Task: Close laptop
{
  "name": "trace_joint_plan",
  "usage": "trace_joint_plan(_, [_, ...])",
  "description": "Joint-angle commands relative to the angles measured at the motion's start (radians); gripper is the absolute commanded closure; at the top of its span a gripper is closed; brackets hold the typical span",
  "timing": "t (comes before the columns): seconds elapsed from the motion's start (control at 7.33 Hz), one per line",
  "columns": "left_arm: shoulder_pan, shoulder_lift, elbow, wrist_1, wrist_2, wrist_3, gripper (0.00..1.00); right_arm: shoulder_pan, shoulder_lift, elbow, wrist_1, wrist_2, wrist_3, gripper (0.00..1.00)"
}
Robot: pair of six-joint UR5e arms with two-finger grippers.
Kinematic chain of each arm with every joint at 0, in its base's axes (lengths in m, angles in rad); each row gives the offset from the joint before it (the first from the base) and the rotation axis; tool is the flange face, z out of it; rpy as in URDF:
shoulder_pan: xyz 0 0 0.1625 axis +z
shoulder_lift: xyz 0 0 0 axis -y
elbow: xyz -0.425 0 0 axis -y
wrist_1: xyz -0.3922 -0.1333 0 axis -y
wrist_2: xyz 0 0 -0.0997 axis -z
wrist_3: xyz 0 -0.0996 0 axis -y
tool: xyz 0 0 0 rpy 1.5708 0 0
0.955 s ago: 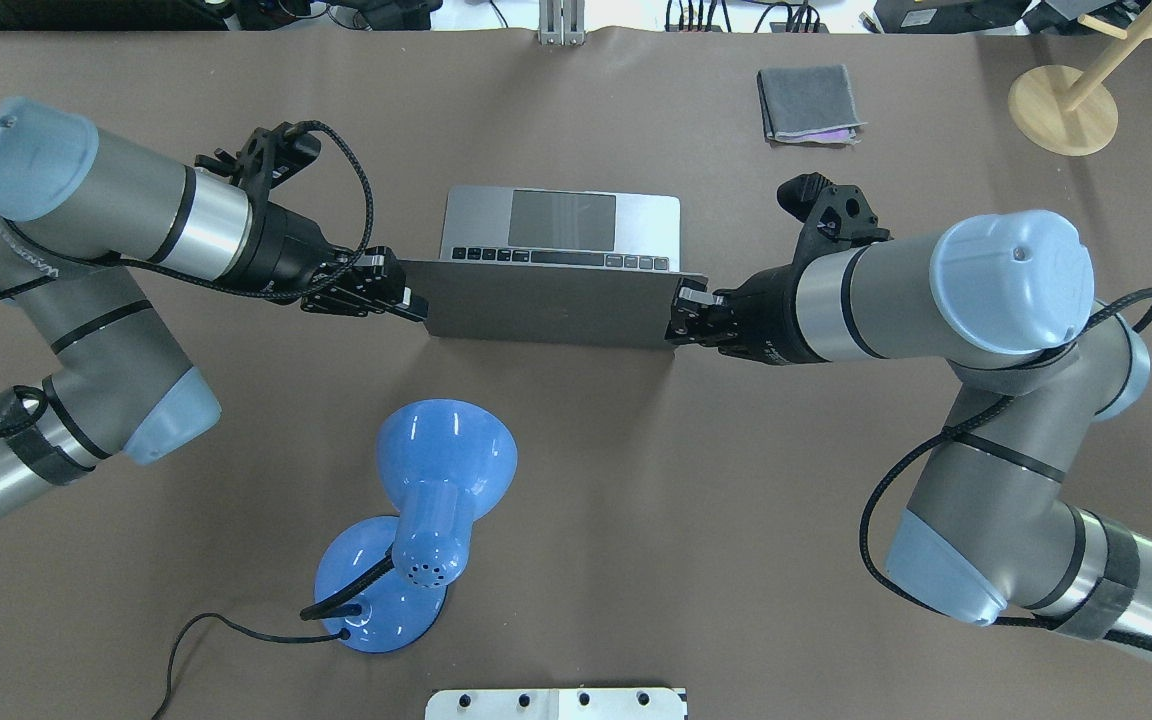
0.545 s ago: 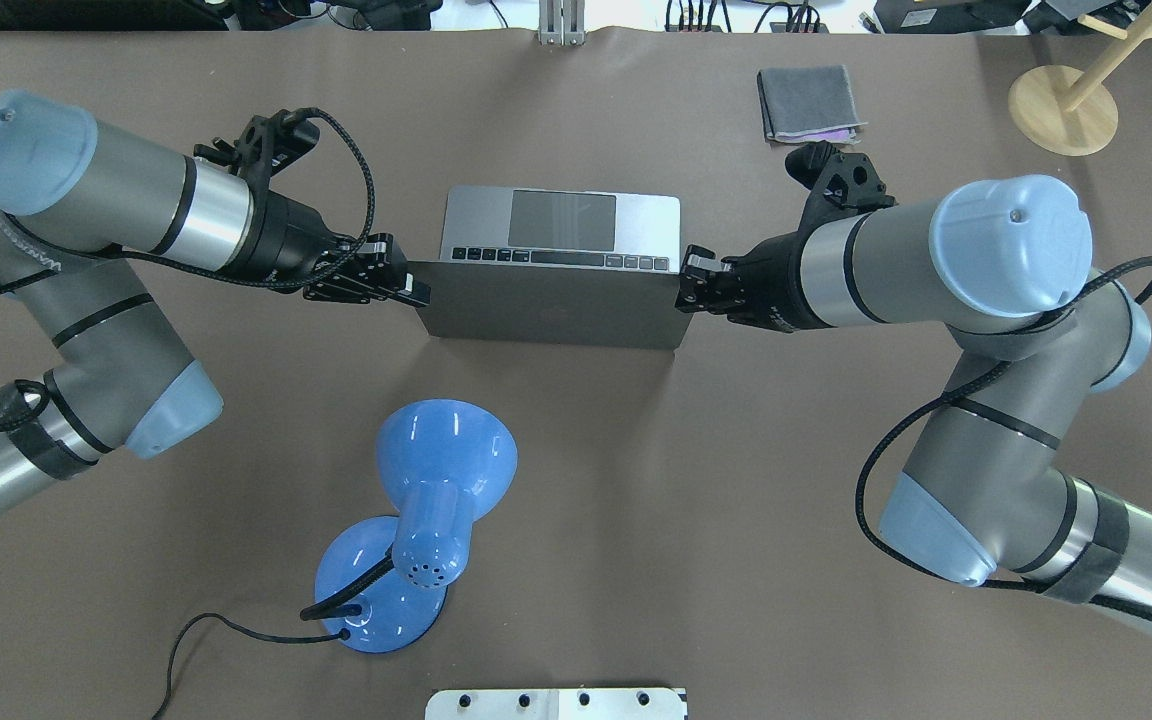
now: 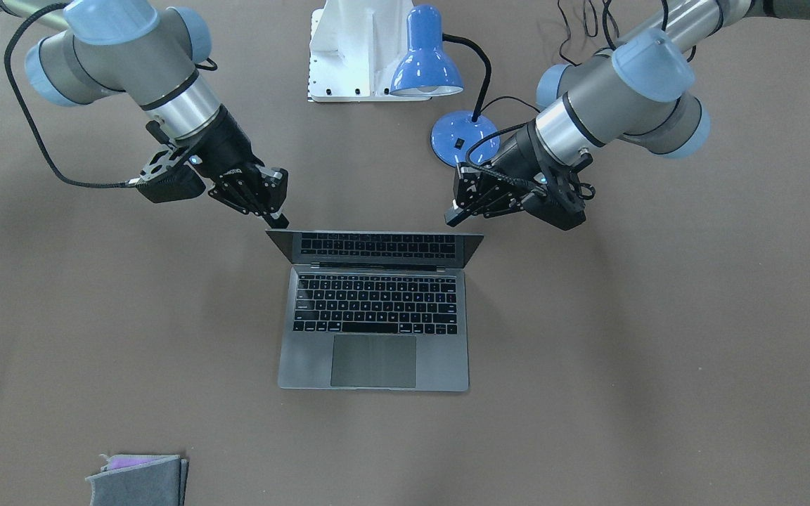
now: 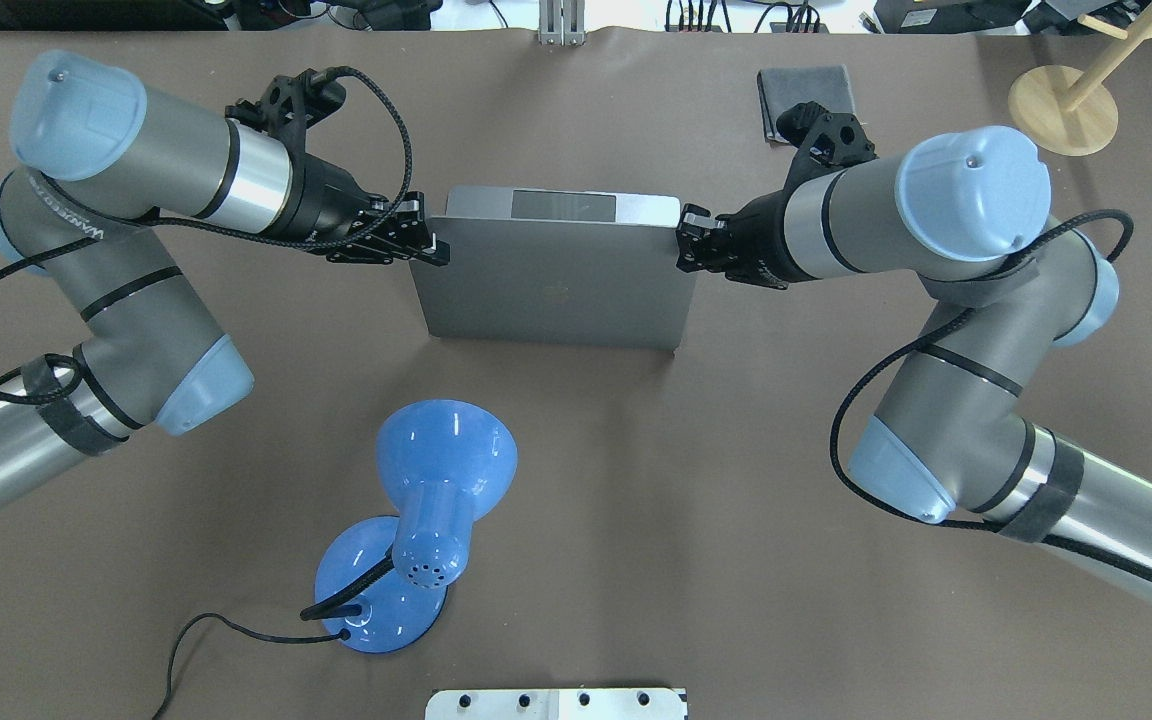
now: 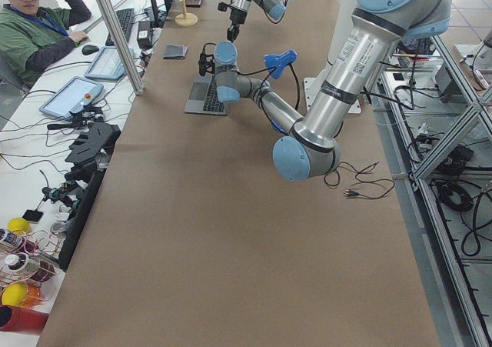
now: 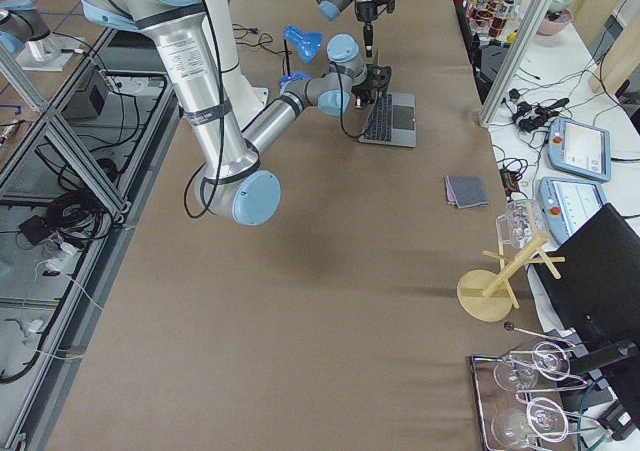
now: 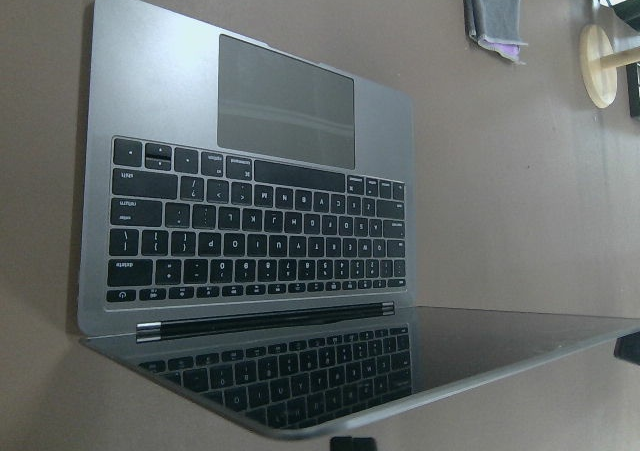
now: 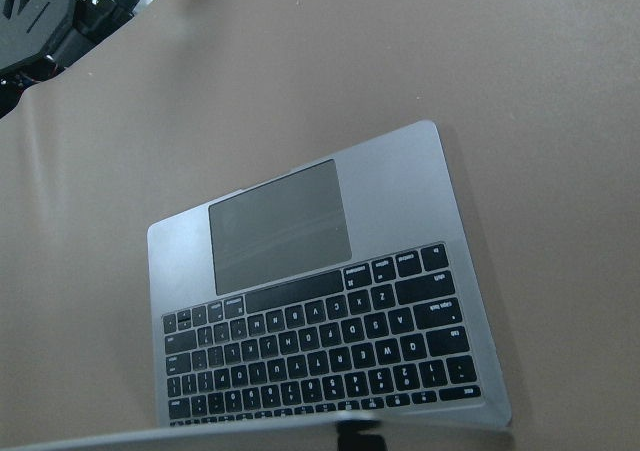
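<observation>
The laptop sits in the middle of the brown worktop. It is partly open, and its lid is tilted forward over the keys. The overhead view shows only the grey back of the lid and, beyond it, a strip of the trackpad; the keyboard is hidden there. The front-facing view shows what is hidden from above: the whole black keyboard, the trackpad, and the dark screen with the keys mirrored in it. Both wrist views look under the rim of the lid onto the keys.

The left fingers are at the lid's upper corner on the robot's left side of the laptop. The right fingers are at the corner on its right side. Both seem to touch the lid from behind. In the front-facing view each pair is drawn together to one tip, with nothing between them. The arms come in from the two sides of the laptop, with forearms nearly level and wrists turned inward to the lid.

A blue desk lamp stands on the robot's side of the laptop. A folded grey cloth lies beyond the laptop, toward the robot's right, and a wooden stand is farther out on that side. The side views show a desk along the worktop with tablets and cables, where an operator sits.
</observation>
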Motion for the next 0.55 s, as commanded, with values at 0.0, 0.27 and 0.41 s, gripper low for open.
trace_joint_plan(0.0, [-0.032,-0.035,0.033,0.059,0.01,0.025,1.0,0.021,0.035,-0.076,0.001,0.0,-0.023,1.0])
trace_joint_plan(0.27, [-0.047,-0.081,0.114,0.059,0.025,0.026,1.0,0.031,0.06,-0.128,0.001,0.0,-0.026,1.0])
trace_joint_plan(0.41, [-0.047,-0.097,0.152,0.056,0.084,0.064,1.0,0.031,0.061,-0.14,0.001,0.0,-0.028,1.0])
